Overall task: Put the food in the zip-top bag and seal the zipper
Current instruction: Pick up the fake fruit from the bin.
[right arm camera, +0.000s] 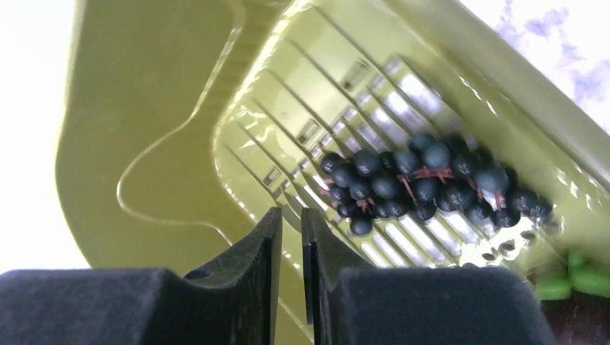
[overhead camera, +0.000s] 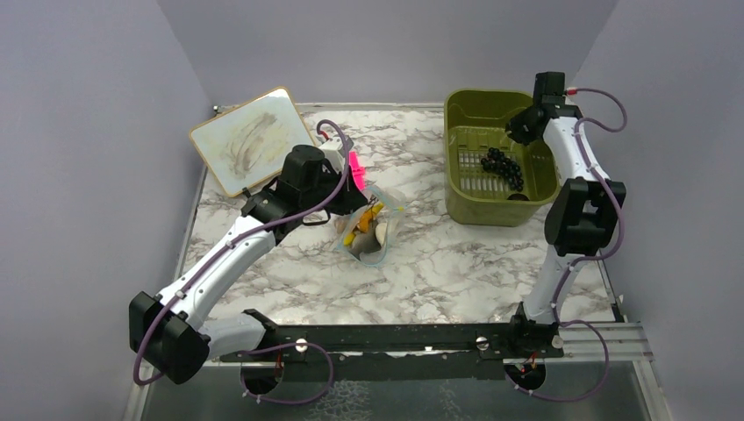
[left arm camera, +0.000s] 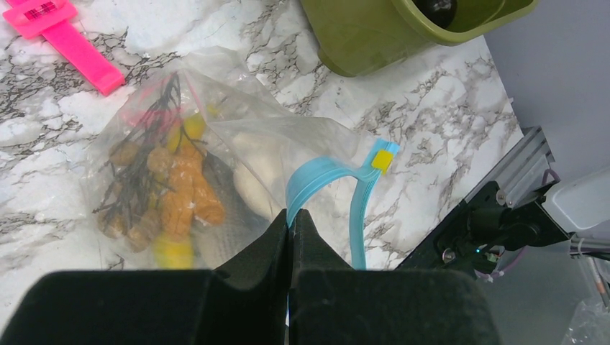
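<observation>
**Bag filling, two items outstanding.** The clear zip-top bag point(left arm camera: 216, 144) lies on the marble tabletop point(overhead camera: 439, 263), near the middle and just beside a pink clip point(left arm camera: 68, 39). It already holds most of the toy food. Through the plastic an orange piece point(left arm camera: 183, 194), a yellow banana point(left arm camera: 173, 251) and a white piece point(left arm camera: 255, 187) can be made out, along with brownish bits on dark stems.

The left gripper point(left arm camera: 291, 215) is clamped on the blue-teal zipper point(left arm camera: 316, 176) at the bag's mouth. The two tracks of the strip bow apart above it, so the mouth looks unsealed.

Well apart from the bag, at the far right of the tabletop, the dark grape bunch point(right arm camera: 424, 183) lies on the slatted floor of the olive-green bin point(overhead camera: 465, 189). The right gripper point(right arm camera: 290, 223) hangs above it inside the bin, jaws drawn almost together with only a thin slit between them and nothing held.

A smudged whiteboard point(overhead camera: 250, 140) leans at the far left corner.

By the look of it, loading is largely done. The grapes and a dark item with a green top, also in the bin, have yet to go into the bag, and the zipper has yet to be pressed closed along its length.
</observation>
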Controlling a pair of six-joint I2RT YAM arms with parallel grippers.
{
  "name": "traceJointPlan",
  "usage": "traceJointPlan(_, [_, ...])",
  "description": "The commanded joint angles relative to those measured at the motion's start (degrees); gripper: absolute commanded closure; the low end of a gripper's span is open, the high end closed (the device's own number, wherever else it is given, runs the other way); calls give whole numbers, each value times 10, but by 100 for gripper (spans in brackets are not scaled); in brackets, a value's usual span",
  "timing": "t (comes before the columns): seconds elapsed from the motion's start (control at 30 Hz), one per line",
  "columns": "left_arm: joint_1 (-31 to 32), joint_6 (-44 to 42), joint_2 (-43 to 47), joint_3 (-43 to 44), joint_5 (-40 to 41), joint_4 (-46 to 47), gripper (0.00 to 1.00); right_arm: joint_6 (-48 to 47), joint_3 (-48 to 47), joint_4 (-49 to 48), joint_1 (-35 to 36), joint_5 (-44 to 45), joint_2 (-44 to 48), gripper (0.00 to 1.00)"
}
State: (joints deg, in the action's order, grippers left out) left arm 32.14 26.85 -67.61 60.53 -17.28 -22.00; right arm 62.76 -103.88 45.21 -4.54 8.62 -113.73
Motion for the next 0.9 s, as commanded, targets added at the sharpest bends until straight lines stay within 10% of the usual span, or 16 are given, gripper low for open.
traceJointPlan(0.0, [3,7,14,18,-1,9,100,-332,9,-161,1,-159,7,77])
traceJointPlan(0.47, [9,22,6,9,-12,3,100,-885,44,-92,2,-297,9,45])
traceJointPlan(0.87, [15,20,-36,23,-16,1,100,-1023,-64,20,2,-281,-91,36])
